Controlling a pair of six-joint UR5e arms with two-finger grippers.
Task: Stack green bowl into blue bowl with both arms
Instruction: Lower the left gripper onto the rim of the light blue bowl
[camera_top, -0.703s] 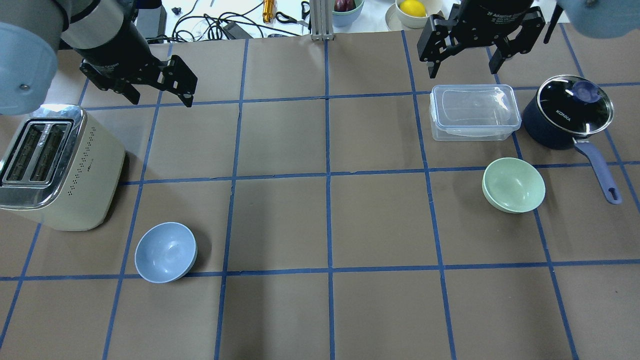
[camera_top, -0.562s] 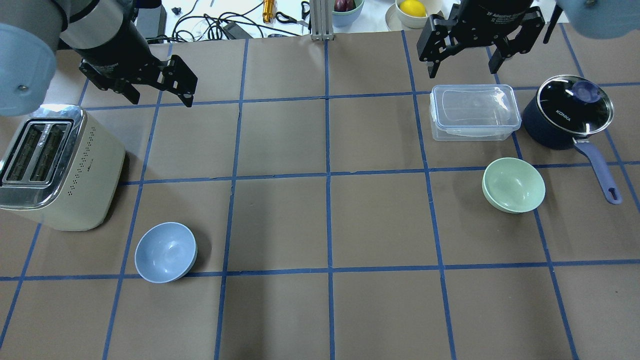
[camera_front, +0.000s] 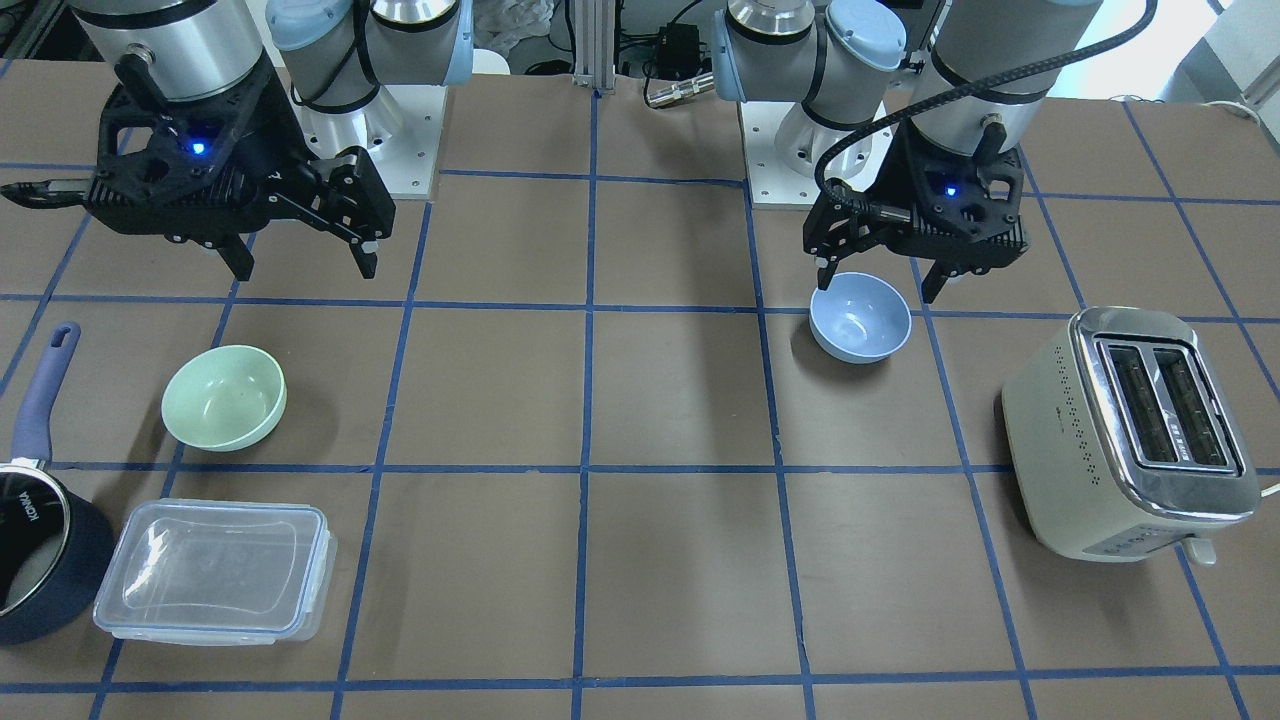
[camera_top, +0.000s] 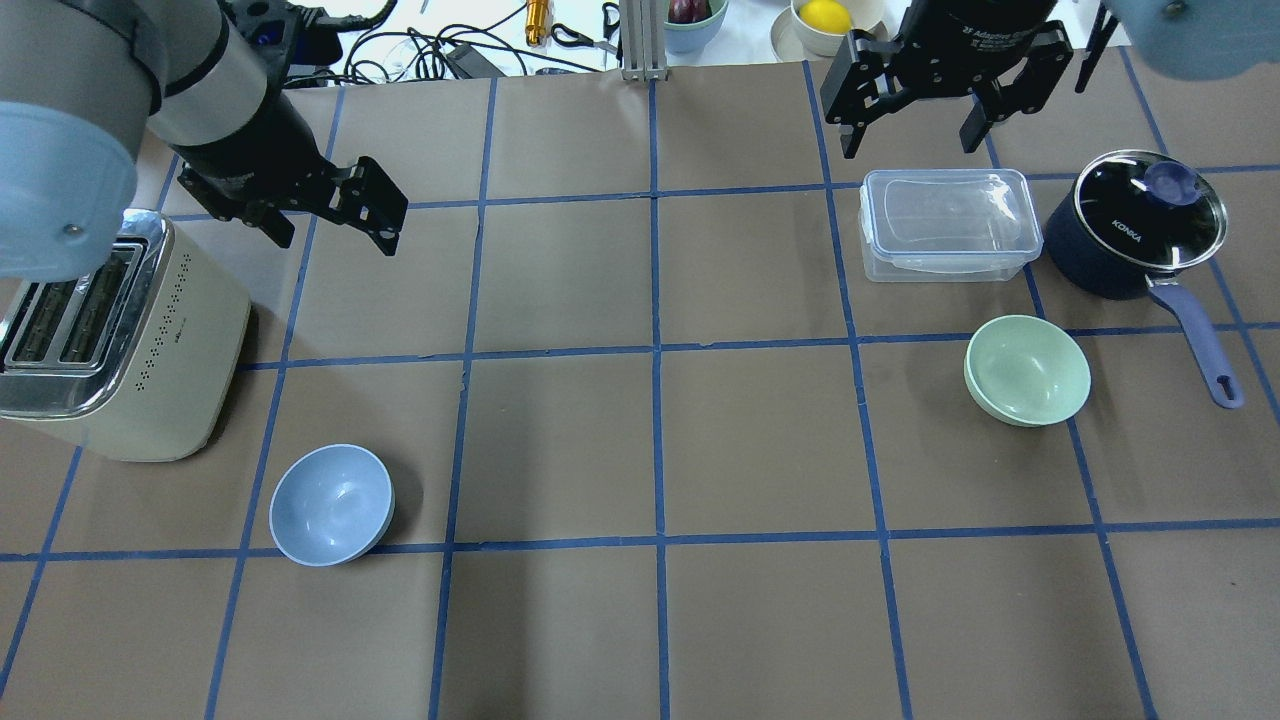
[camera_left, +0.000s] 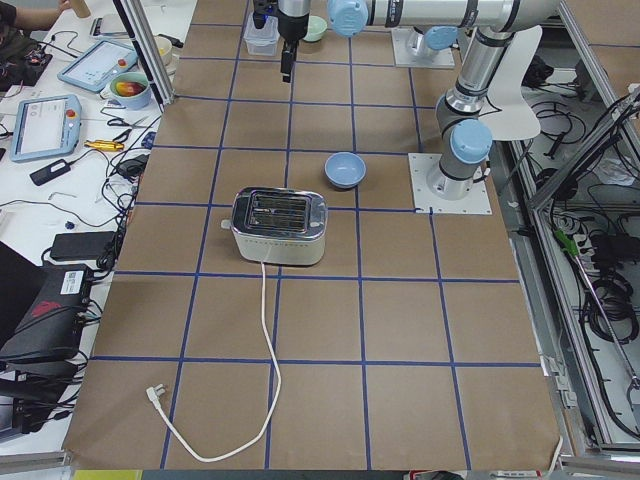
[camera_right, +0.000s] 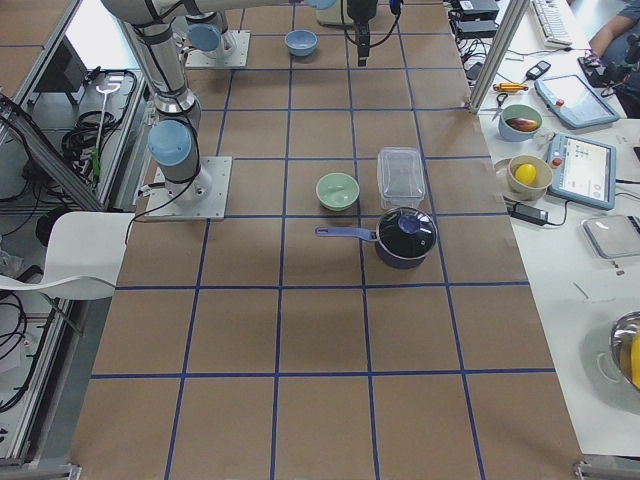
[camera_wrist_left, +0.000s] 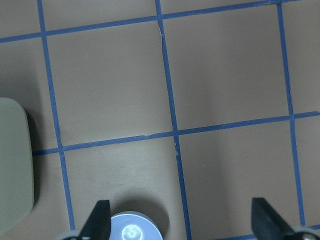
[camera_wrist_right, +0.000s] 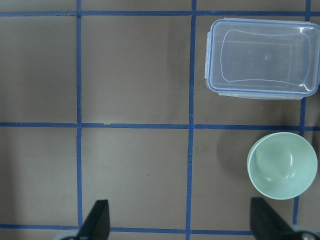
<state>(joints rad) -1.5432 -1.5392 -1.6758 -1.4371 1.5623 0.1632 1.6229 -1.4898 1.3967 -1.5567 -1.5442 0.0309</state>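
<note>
The green bowl (camera_top: 1027, 370) sits upright on the table's right side, also in the front view (camera_front: 224, 396) and the right wrist view (camera_wrist_right: 282, 165). The blue bowl (camera_top: 332, 504) sits upright at the near left, also in the front view (camera_front: 860, 317) and at the bottom edge of the left wrist view (camera_wrist_left: 134, 227). My left gripper (camera_top: 337, 238) is open and empty, high above the table, farther out than the blue bowl. My right gripper (camera_top: 908, 148) is open and empty, high over the far right, beyond the green bowl.
A cream toaster (camera_top: 120, 340) stands at the left edge, close to the blue bowl. A clear lidded container (camera_top: 948, 222) and a dark navy saucepan (camera_top: 1140, 225) stand just beyond the green bowl. The saucepan's handle (camera_top: 1200, 345) reaches alongside the green bowl.
My left gripper has moved a little nearer and to the right. My right gripper has barely moved. Both bowls have stayed put.
</note>
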